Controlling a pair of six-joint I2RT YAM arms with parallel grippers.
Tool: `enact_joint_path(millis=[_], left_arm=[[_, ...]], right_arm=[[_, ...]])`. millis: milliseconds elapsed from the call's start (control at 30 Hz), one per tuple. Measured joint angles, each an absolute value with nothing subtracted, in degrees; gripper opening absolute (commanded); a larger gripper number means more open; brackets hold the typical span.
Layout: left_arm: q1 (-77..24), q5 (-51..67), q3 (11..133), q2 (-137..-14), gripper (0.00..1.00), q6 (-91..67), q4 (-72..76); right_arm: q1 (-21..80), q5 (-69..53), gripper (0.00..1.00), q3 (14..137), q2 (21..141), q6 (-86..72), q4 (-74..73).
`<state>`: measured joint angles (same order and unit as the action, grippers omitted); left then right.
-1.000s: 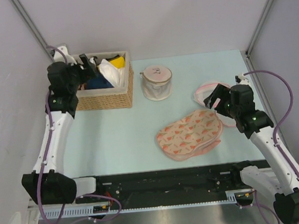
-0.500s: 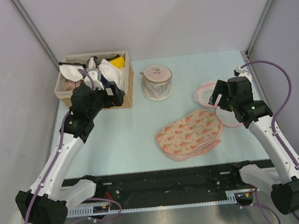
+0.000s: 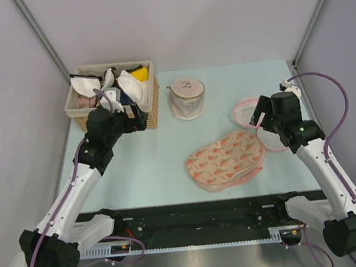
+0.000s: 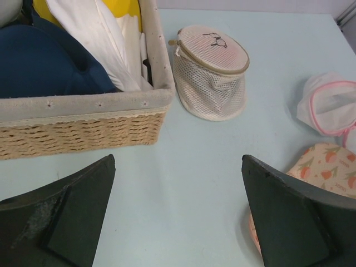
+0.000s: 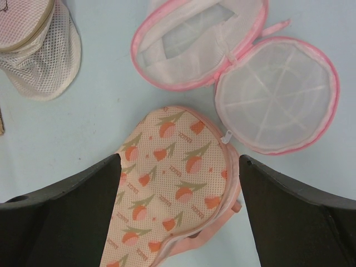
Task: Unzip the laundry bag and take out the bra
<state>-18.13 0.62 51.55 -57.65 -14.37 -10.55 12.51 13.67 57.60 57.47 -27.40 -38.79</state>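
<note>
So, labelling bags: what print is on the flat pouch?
The laundry bag has orange-pink tulips on cream; right wrist view.

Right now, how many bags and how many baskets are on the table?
Patterned bags: 1, the laundry bag
White mesh bags: 2, the small cylinder bag and the round pink-rimmed bag
Baskets: 1, the wicker basket
Total: 4

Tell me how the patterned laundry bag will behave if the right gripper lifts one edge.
Probably floppy: the laundry bag is soft mesh fabric lying flat, so a lifted edge would likely drape. It looks light, so a push may slide it over the smooth table. Its flat shape should not roll.
</note>
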Motion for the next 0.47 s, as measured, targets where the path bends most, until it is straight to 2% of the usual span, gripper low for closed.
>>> enact_joint_path(millis=[467], left_arm=[[-18.13,-0.97,53.52,-61.95,1.0,-15.55,-10.37]], right_arm=[[12.51,14.06,0.9,57.6,56.95,-27.46,-38.72]])
